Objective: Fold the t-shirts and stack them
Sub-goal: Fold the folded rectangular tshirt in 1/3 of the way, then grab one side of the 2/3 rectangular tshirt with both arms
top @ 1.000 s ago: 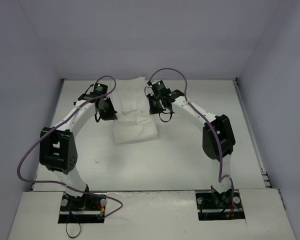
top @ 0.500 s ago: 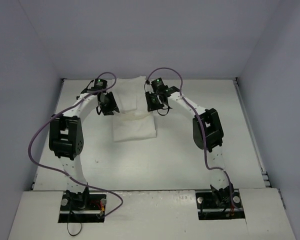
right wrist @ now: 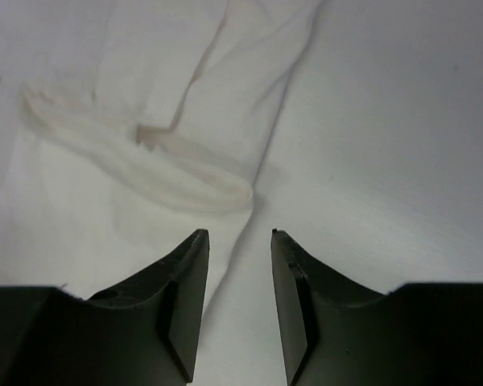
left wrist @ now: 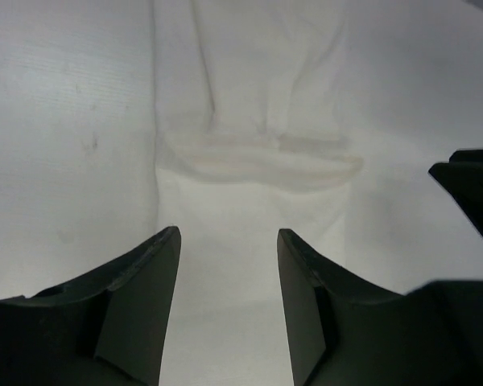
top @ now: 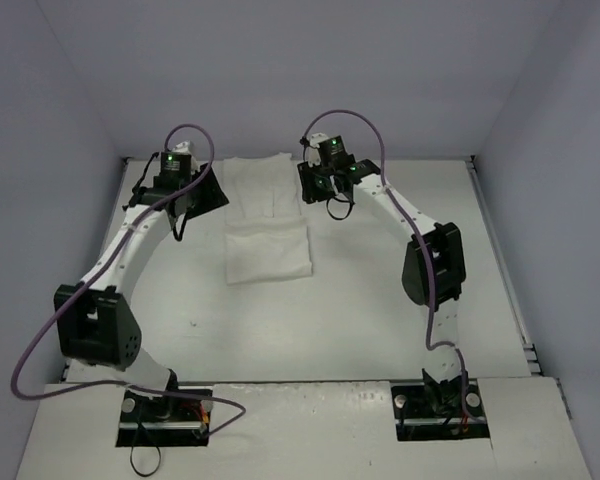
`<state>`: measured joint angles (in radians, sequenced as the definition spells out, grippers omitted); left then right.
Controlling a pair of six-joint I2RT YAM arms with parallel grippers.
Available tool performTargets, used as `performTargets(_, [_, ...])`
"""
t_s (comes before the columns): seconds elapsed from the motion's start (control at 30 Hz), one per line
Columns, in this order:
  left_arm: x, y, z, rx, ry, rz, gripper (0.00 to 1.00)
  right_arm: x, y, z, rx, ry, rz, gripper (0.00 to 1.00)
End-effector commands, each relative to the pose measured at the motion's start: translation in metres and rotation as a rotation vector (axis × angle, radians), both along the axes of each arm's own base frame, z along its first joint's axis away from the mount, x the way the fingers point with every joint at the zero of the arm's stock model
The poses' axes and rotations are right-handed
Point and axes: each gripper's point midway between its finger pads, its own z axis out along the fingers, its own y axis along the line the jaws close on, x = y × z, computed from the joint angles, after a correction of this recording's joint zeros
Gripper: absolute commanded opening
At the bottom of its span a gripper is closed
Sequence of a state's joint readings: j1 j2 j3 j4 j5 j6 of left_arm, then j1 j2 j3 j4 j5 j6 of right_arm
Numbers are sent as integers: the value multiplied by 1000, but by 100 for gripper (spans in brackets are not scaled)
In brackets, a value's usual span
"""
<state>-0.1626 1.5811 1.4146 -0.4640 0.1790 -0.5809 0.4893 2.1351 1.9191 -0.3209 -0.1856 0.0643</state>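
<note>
A white t-shirt (top: 268,250) lies on the table, its near half folded into a thicker rectangle and a narrower part reaching toward the back wall. My left gripper (top: 210,190) hangs just off the shirt's left edge. In the left wrist view the left gripper (left wrist: 228,233) is open above the cloth (left wrist: 249,104), with nothing between its fingers. My right gripper (top: 316,190) hangs at the shirt's right edge. In the right wrist view the right gripper (right wrist: 240,233) is open and empty over the shirt's (right wrist: 145,161) rim, where a rolled fold ridge shows.
The white table (top: 400,290) is enclosed by pale walls at the back and on both sides. Purple cables loop above both arms. The right arm's elbow (top: 435,265) stands over the table's right half, the left arm's elbow (top: 95,325) near the left wall.
Both grippers went from shut to open, letting go of the shirt. Both moved back toward the far wall, the left one also further left. The left elbow swung down toward the near left.
</note>
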Motion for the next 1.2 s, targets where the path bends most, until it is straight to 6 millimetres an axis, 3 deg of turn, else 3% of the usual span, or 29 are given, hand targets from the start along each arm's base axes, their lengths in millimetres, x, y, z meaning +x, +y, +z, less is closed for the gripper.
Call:
performTargets(0.0, [-52, -4, -58, 8, 149, 15, 47, -52, -1, 6, 59, 51, 43, 36])
performTargets(0.07, [-75, -10, -89, 13, 234, 1, 48, -65, -1, 3, 101, 62, -15, 42])
performTargets(0.1, [-84, -17, -100, 8, 263, -19, 48, -84, -8, -22, 89, 113, -45, 46])
performTargets(0.17, [-96, -27, -112, 9, 296, -52, 48, -97, -7, -30, 111, 133, -77, 54])
performTargets(0.27, [-110, -27, -133, 17, 334, -41, 48, -131, -9, -59, 107, 187, -89, 66])
performTargets(0.37, [-113, -22, -143, 13, 335, -16, 50, -150, -7, -78, 126, 216, -103, 70])
performTargets(0.8, [-102, -11, -166, 44, 313, -31, 50, -156, 6, -117, 79, 234, -63, 63])
performTargets(1.1, [-95, -4, -187, 31, 379, -19, 47, -160, 3, -144, 42, 264, -68, 48])
performTargets(1.17, [-98, -7, -189, 19, 386, -26, 41, -164, 0, -149, 36, 273, -71, 42])
